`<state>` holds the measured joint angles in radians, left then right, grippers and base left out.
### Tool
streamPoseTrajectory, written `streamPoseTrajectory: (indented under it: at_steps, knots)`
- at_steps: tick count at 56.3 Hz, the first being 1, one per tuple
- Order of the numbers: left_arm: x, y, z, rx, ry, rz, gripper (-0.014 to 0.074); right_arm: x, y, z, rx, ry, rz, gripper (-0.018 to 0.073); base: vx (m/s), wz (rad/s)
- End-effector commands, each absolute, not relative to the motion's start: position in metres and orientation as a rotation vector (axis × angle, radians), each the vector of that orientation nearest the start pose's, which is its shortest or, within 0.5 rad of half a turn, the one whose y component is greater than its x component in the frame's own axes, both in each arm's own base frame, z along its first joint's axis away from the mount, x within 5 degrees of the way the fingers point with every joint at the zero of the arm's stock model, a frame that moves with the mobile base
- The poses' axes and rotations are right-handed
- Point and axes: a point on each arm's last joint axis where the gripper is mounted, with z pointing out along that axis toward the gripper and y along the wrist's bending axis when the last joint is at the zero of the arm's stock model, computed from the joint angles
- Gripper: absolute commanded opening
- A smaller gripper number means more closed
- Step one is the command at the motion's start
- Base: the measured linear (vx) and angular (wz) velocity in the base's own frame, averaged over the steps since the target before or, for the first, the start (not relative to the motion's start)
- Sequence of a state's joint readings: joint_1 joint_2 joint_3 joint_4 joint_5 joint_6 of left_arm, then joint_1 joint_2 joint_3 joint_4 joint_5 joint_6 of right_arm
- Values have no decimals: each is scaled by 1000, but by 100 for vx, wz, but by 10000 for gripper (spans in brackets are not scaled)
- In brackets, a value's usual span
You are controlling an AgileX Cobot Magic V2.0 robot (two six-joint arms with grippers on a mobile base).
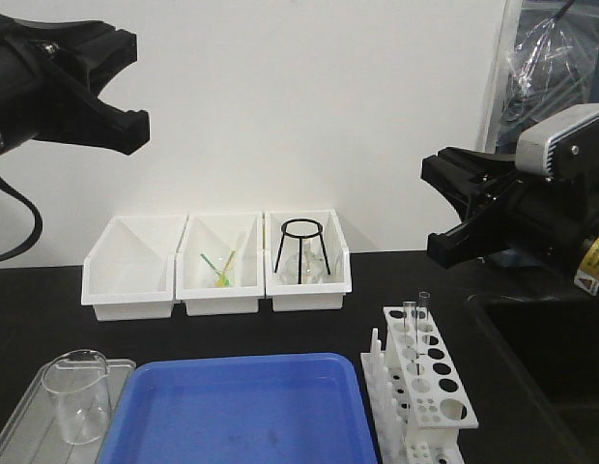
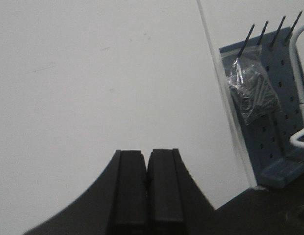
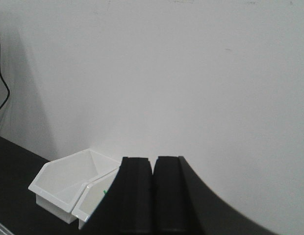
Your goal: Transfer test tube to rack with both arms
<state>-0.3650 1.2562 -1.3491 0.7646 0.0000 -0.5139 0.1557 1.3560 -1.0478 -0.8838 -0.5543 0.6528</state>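
While lifted well above the black benchtop, grips nothing on either side: left black forked gripper pressed fully closed, pads touching; right black forked gripper closed to a hairline slit. Shows one slender clear glass test tube upright in a far hole of the small white plastic rack, second tube just beside it.

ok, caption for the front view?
Left arm and right arm raised; two test tubes upright in white rack beside blue tray.

left gripper: raised, jaws together | right gripper: raised, seemingly closed
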Motion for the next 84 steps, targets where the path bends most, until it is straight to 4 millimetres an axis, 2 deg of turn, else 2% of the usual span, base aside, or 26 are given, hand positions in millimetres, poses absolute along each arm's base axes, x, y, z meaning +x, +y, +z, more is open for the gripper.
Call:
streamPoseTrajectory:
  at_steps: [1,5,9,15,21,26,29,33,39,41,50,58,66,84]
  knots:
    - [254,-91,494,415,1336,-42,-7,289,84,410,-545,1225,323,-11,0,0]
    - [248,-83,483,437,1386,-4,-7,289,84,410,-548,1225,321,-11,0,0]
    - [233,-73,471,437,1386,8,-7,289,84,410,-554,1225,318,-11,0,0]
    - [194,-54,450,364,1307,-3,-7,289,84,410,-554,1225,318,-11,0,0]
    - [147,-37,410,271,1247,-62,-7,289,84,410,-554,1225,318,-11,0,0]
    - [110,-25,362,222,1272,-93,-7,289,84,410,-554,1226,317,-11,0,0]
    - [88,-19,340,197,1264,-98,-7,289,84,410,-554,1226,317,-11,0,0]
    - [67,-12,306,152,1280,-105,-7,289,84,410,-554,1226,317,-11,0,0]
    - [41,-5,274,76,1302,-97,-7,289,84,410,-554,1226,317,-11,0,0]
    - [38,-3,266,55,1330,-86,-7,289,84,410,-554,1226,317,-11,0,0]
    - [49,1,244,-33,1581,-10,-7,292,85,406,-558,1235,319,-11,0,1]
    - [49,3,227,-69,1600,34,-7,294,85,401,-559,1255,320,-11,0,0]
    - [54,4,198,-97,1619,9,-7,296,85,398,-559,1262,322,-11,0,0]
    - [54,3,195,-98,1663,8,-7,296,85,398,-559,1261,323,-11,0,0]
